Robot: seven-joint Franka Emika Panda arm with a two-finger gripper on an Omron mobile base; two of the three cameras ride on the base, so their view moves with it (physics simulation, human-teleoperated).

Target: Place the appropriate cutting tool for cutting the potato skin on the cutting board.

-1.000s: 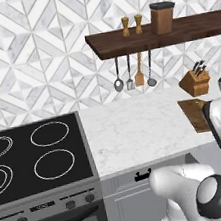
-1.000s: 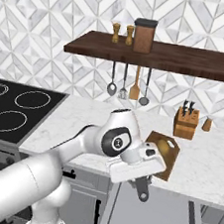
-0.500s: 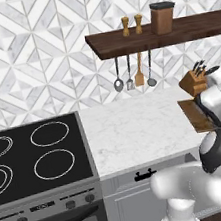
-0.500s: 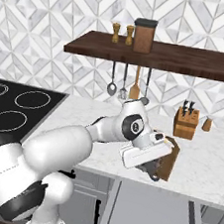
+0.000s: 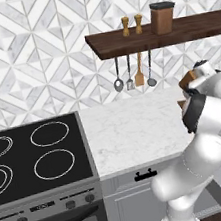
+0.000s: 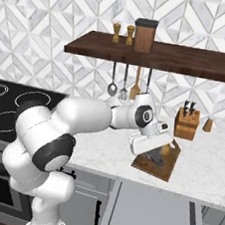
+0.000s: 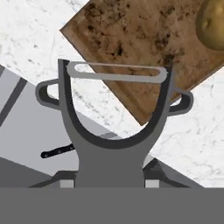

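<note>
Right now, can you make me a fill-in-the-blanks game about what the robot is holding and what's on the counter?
1. The gripper is shut on a grey ____.
2. The potato lies on the ____ cutting board.
3. The knife block stands on the counter under the wooden ____.
4. The peeler is held ____ the cutting board, not resting on it.

Missing words: peeler; reddish-brown; shelf; above
</note>
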